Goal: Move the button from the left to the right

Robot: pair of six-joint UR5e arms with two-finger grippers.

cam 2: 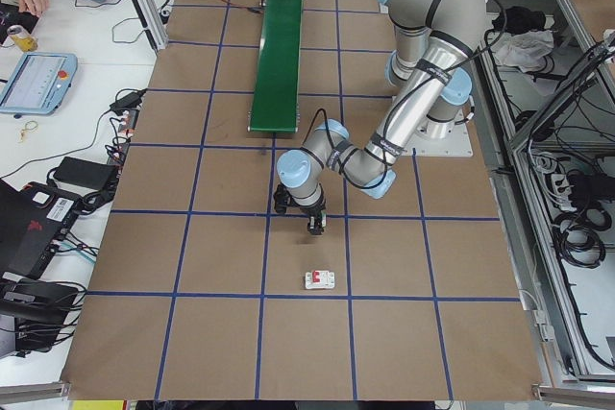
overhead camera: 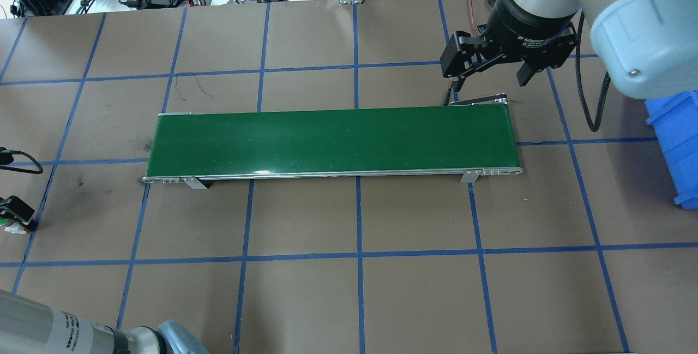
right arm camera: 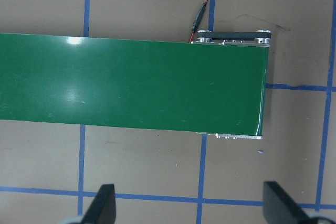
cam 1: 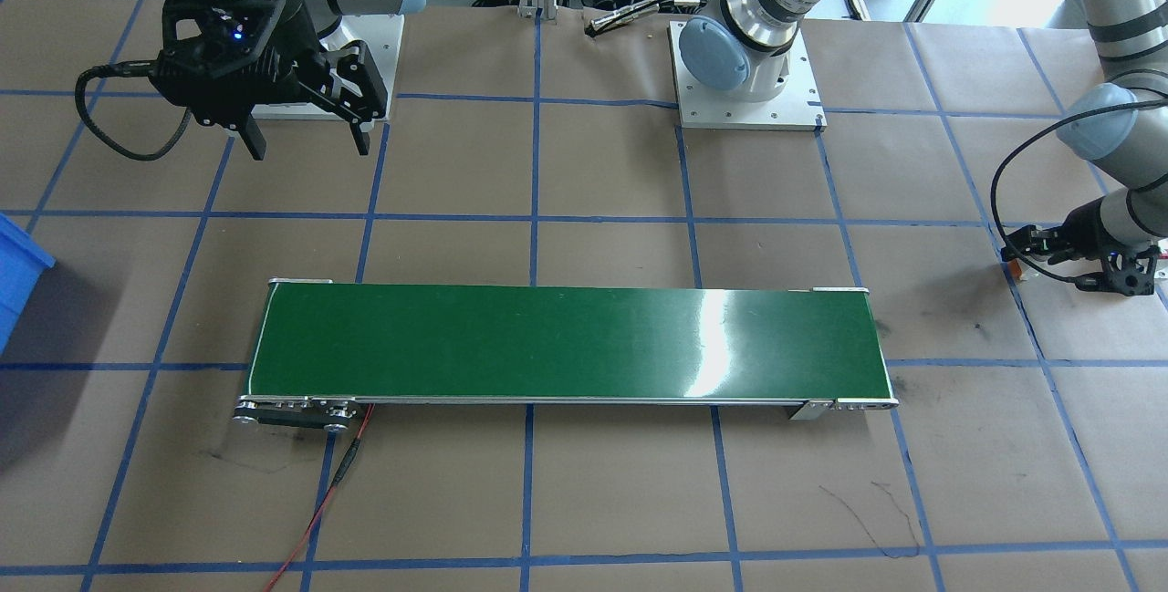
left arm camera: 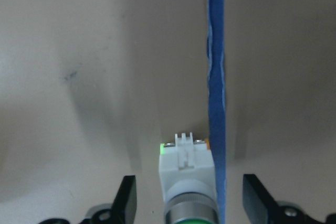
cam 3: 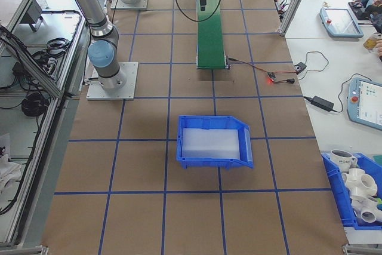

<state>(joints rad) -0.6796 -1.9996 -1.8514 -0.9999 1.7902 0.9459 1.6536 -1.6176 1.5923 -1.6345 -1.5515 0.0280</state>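
Nothing of the move is done yet, as I judge it.

From the front-facing camera, my left claw (cam 1: 1086, 256) sits low at the table's edge on my left side, well clear of the belt (cam 1: 566, 341); a small white piece shows at its tip, too small to name. My right claw (cam 1: 306, 131) hangs with fingers spread wide and empty above the belt's other end.

From overhead, the button (overhead camera: 12, 227) is a small white-and-green speck at the far left edge, with the left claw's black tip right over it. The right claw stands open over the belt's right end.

From the left-end camera, my near arm bends down to the paper; a white breaker (cam 2: 319, 279) with a red mark lies apart from it.

From my left wrist, the button lies on the table between my two open fingers (left arm camera: 126, 199), beside a blue tape line (left arm camera: 215, 77), not yet pinched.

From my right wrist, only belt and empty fingers show.

Left to do: grasp, lift, carry or convey it rightward.
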